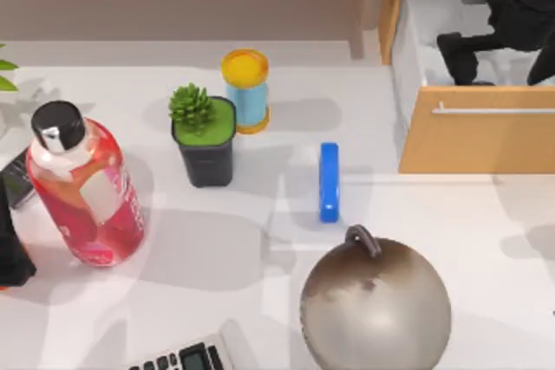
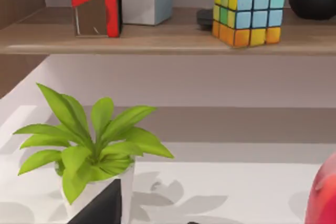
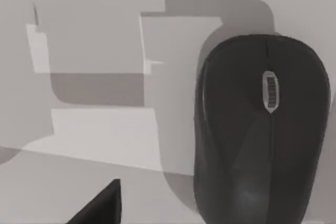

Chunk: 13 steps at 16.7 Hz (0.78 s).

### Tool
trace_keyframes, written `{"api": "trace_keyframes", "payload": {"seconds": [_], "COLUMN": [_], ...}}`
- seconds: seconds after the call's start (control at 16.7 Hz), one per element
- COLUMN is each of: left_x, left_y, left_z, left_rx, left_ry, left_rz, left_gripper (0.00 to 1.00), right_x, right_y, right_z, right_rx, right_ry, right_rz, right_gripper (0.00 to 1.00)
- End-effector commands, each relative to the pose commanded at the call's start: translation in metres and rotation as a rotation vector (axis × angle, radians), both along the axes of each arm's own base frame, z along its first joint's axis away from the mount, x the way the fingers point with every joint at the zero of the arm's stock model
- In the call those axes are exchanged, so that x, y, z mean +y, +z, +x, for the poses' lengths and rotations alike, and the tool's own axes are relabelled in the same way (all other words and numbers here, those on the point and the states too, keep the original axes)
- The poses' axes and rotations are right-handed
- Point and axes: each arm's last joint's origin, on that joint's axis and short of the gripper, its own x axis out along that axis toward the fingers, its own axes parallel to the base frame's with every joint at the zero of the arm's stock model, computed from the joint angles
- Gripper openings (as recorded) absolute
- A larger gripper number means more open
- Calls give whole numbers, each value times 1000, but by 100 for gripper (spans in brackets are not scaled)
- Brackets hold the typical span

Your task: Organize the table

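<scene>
Left to right: pink bottle [image 1: 84,192] is standing near the table's [image 1: 217,257] left edge beside the potted succulent [image 1: 205,140]; right gripper [image 1: 494,28], finger state indiscernible, is reaching into the open drawer [image 1: 475,127], apparently stowing clutter

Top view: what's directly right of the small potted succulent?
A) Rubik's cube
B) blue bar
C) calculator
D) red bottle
B: the blue bar lies on the table just right of the succulent's black pot; the red bottle is left of it, the calculator at the near edge and the cube on the shelf.
</scene>
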Motion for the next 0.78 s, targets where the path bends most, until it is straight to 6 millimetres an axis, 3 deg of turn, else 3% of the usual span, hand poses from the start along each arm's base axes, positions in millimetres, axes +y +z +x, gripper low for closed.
{"api": "trace_keyframes", "payload": {"seconds": [0.42,0.78], "left_x": [0,0], "left_y": [0,0], "left_z": [0,0], "left_rx": [0,0], "left_ry": [0,0], "left_rz": [0,0], "left_gripper": [100,100], "right_x": [-1,1], "right_y": [-2,-18], "right_z": [-1,0], "right_rx": [-1,0], "right_ry": [-1,1], "right_rz": [0,-1], "right_gripper": [100,100]}}
